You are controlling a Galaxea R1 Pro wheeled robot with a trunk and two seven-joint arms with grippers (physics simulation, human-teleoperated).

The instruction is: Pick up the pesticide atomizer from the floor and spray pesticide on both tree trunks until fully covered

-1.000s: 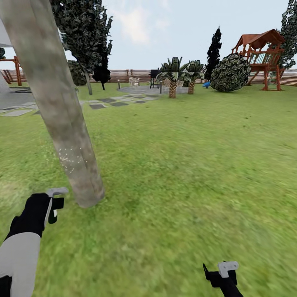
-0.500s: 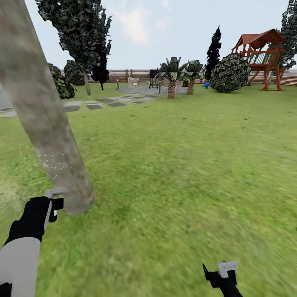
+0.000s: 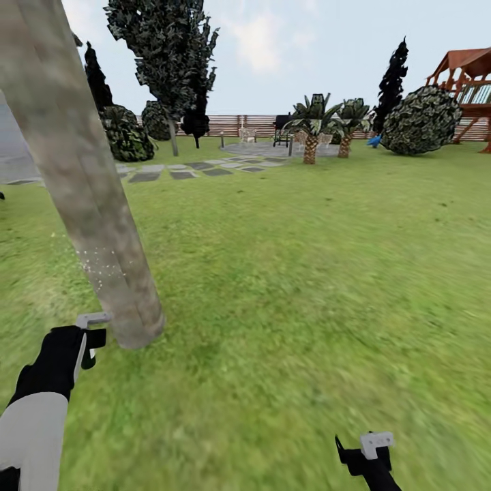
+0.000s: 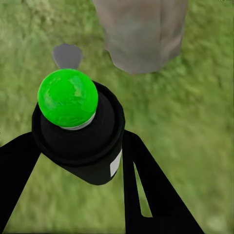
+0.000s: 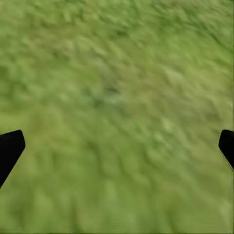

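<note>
Your left pincer is clamped on the pesticide atomizer, a dark bottle held between the two black fingers; in the left wrist view its top glows bright green rather than red. Just ahead of that pincer stands the tree trunk, thick, mottled pale grey-brown and leaning in the head view, its foot meeting the grass close beyond the pincer's tip. A scatter of fine white specks lies on the trunk above the pincer. Your right pincer hangs low over bare lawn, well apart from the trunk and from the left one; its two dark fingertips sit wide apart with nothing between them. Far beyond both pincers, across the lawn, you have grey stepping stones, a dark-leaved tree, two low palm-like plants, round bushes, a brown slatted fence and a red-brown wooden play tower.
</note>
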